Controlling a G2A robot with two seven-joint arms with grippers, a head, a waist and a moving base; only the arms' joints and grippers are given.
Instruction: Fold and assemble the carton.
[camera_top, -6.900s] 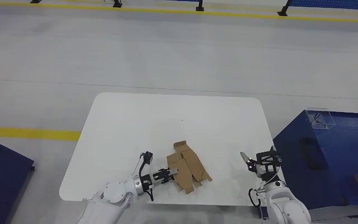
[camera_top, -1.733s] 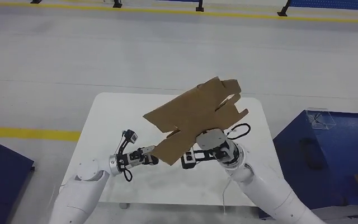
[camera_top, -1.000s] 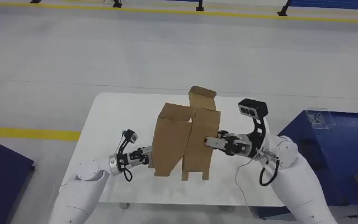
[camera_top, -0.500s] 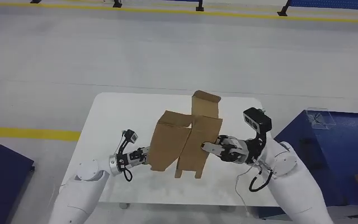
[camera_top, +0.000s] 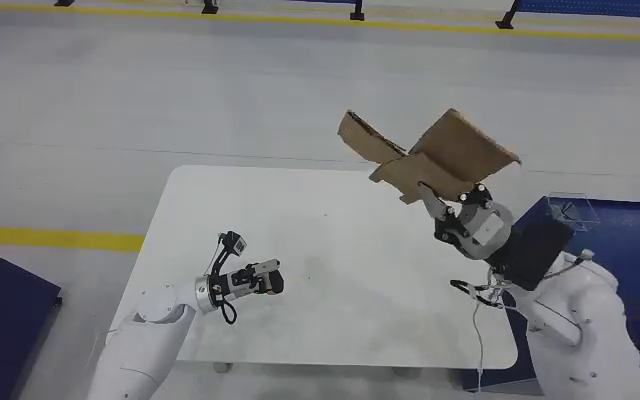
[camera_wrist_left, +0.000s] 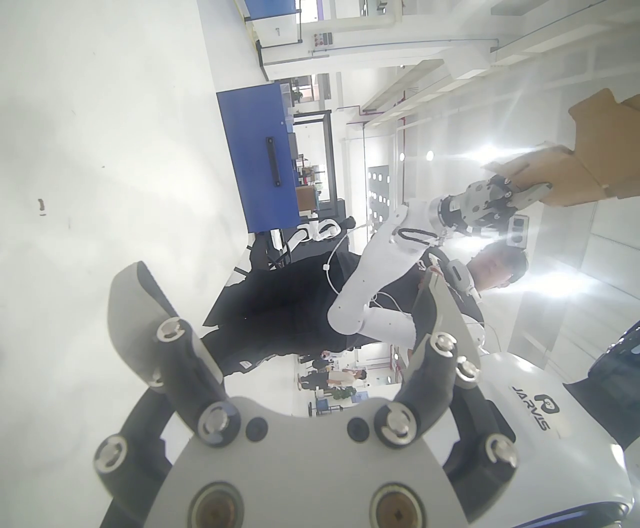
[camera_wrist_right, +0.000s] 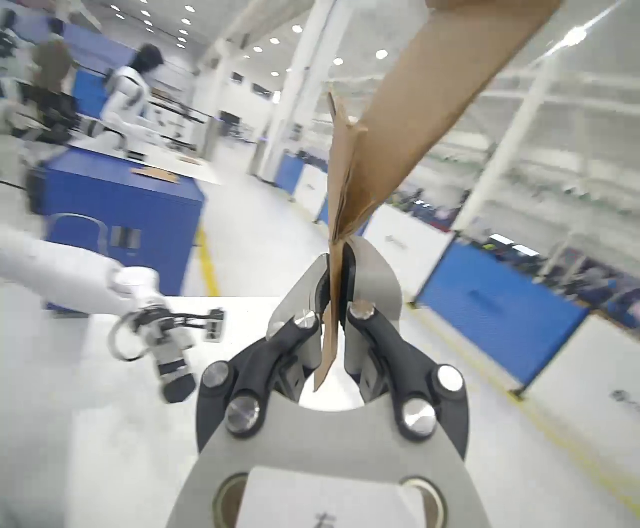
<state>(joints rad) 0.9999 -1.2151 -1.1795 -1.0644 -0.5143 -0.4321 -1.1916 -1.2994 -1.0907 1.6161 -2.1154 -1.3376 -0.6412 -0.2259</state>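
The brown cardboard carton (camera_top: 440, 152) hangs in the air above the table's far right corner, partly unfolded, with flaps spreading out. My right gripper (camera_top: 430, 198) is shut on its lower edge; the right wrist view shows the carton (camera_wrist_right: 400, 125) rising from the pinched edge in my right gripper (camera_wrist_right: 337, 280). My left gripper (camera_top: 275, 280) stays low over the white table (camera_top: 300, 210) near its front left, well apart from the carton. Seen from the left wrist, my left gripper (camera_wrist_left: 295, 310) is open with nothing between its fingers, and the carton (camera_wrist_left: 575, 165) is far off.
A blue cabinet (camera_top: 590, 270) stands close to the table's right side, with a clear plastic piece (camera_top: 572, 210) on top. A yellow line (camera_top: 70, 240) runs along the floor at the left.
The carton stood upright over the table with both grippers at it. The left gripper has let go, and the right gripper has swung the carton up and to the right, tilting it.
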